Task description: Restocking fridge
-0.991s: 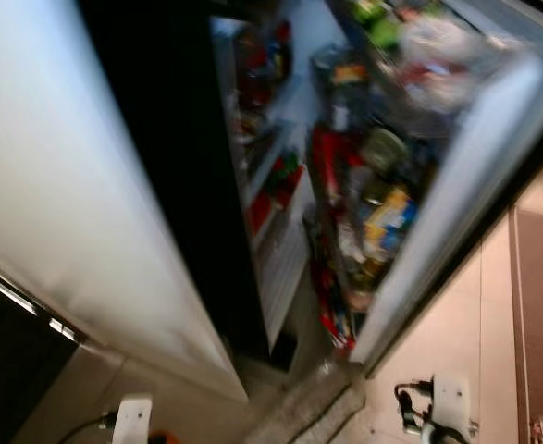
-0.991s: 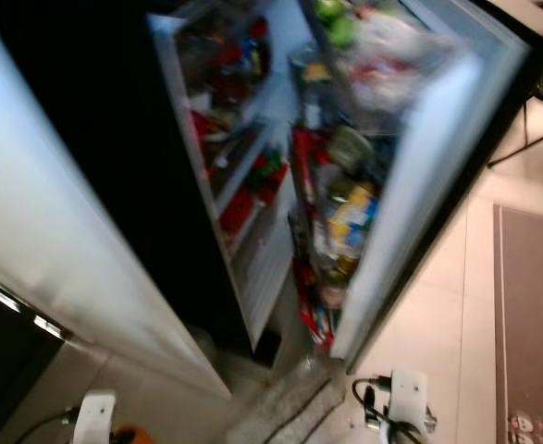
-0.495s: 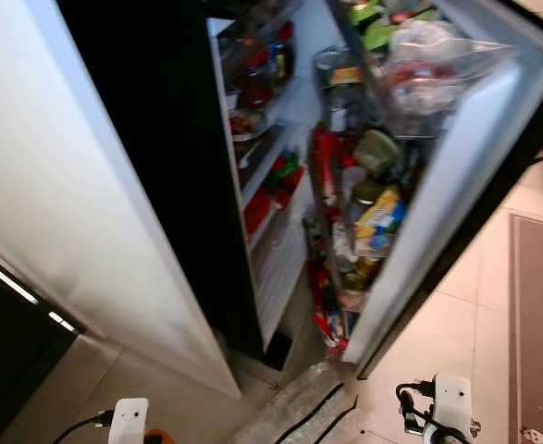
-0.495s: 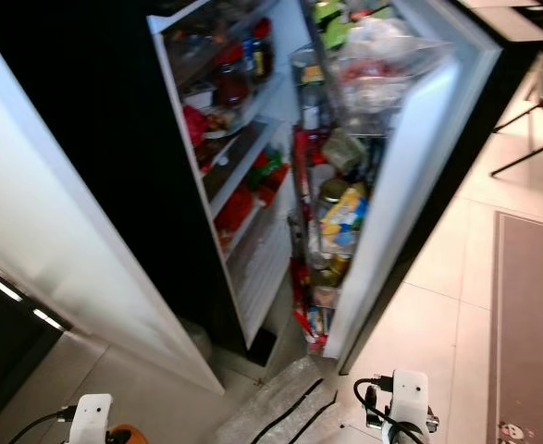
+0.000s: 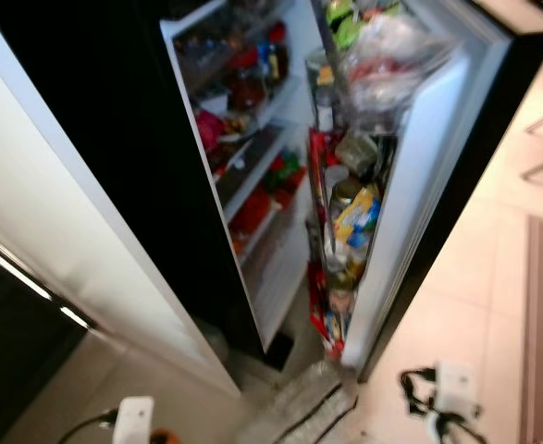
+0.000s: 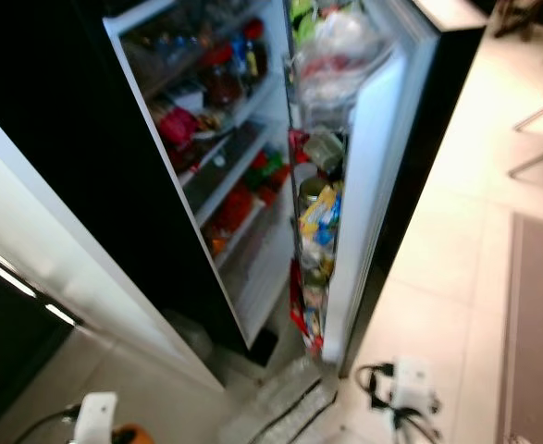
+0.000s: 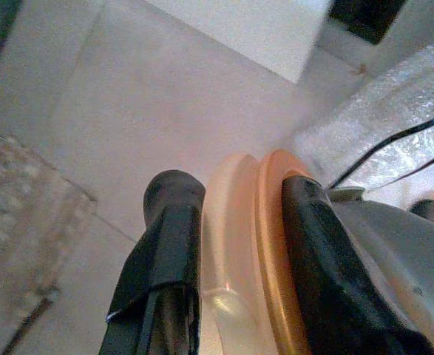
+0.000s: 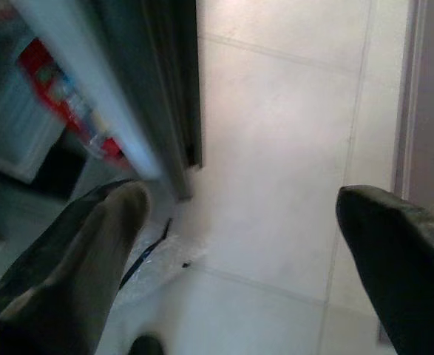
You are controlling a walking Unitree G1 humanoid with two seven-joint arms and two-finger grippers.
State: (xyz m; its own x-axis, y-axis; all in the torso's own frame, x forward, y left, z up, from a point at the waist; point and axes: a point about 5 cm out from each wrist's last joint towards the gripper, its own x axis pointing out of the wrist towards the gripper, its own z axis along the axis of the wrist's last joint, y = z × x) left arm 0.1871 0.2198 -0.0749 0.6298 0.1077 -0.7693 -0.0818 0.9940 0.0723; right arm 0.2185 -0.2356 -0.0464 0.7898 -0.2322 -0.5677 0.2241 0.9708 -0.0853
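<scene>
Left eye view looks steeply down at a tall black refrigerator standing open across the centre of the frame, its door swung toward the right. Glass interior shelves at upper centre hold red jars and packets; the door racks are crowded with bottles, a yellow packet and a clear plastic bag at the top. Pale floor tiles fill the lower right.

Left wrist view shows the left gripper clenched on an orange and translucent round plastic lid or container, gripped edge-on, probably so it can be carried to a shelf. Right wrist view shows the right gripper spread wide and empty above the tiles beside the door's lower edge.
</scene>
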